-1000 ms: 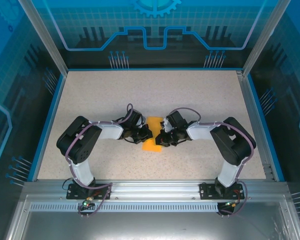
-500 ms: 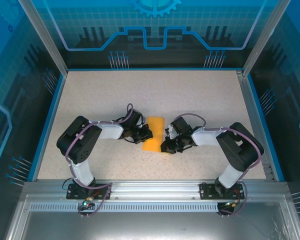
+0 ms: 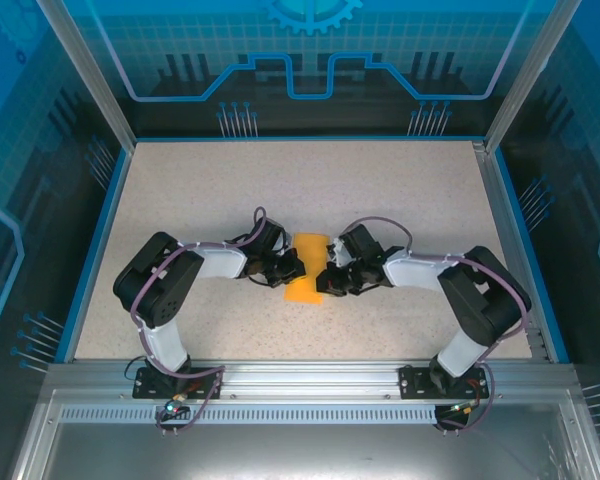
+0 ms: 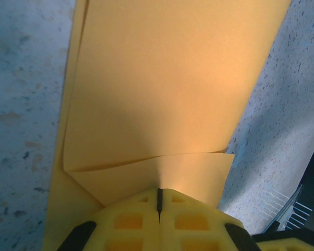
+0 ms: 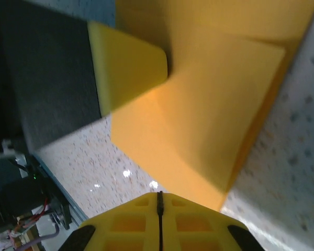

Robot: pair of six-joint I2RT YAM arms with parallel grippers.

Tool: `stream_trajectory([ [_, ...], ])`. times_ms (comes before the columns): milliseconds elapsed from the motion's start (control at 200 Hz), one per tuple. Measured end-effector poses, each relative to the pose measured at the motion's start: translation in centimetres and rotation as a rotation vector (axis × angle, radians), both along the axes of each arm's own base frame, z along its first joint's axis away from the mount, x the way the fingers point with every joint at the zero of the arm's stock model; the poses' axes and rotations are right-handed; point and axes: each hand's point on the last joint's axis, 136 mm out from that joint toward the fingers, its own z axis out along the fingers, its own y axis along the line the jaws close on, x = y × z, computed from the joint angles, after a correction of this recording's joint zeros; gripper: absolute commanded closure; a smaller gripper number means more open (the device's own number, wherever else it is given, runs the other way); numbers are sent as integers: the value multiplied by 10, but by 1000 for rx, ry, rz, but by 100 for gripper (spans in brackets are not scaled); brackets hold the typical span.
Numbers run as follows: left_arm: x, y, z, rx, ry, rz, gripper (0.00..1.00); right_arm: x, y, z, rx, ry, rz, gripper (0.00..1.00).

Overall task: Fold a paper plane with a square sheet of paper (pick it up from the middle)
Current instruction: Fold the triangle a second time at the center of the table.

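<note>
Both arms at orange paper (image 3: 308, 248), speckled beige table (image 3: 310, 180), blue walls (image 3: 180, 60).

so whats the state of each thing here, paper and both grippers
square sheet of paper, folded into a narrower layered shape, lying on the table between the two grippers, not yet a dart
left gripper, shut, tips at the paper's left side; cannot tell if it pinches a layer
right gripper, shut, tips at the paper's right edge, no grip visible
</note>
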Motion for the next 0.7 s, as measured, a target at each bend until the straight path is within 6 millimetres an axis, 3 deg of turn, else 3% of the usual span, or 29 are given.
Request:
stream_trajectory([
  [250, 0, 0, 0, 0, 0, 0, 97, -1, -4, -23, -52, 51, -9, 95],
  [540, 0, 0, 3, 16, 14, -5, 88, -3, -6, -26, -57, 46, -1, 96],
  [700, 4, -2, 25, 5, -24, -18, 85, -3, -6, -26, -57, 46, -1, 96],
])
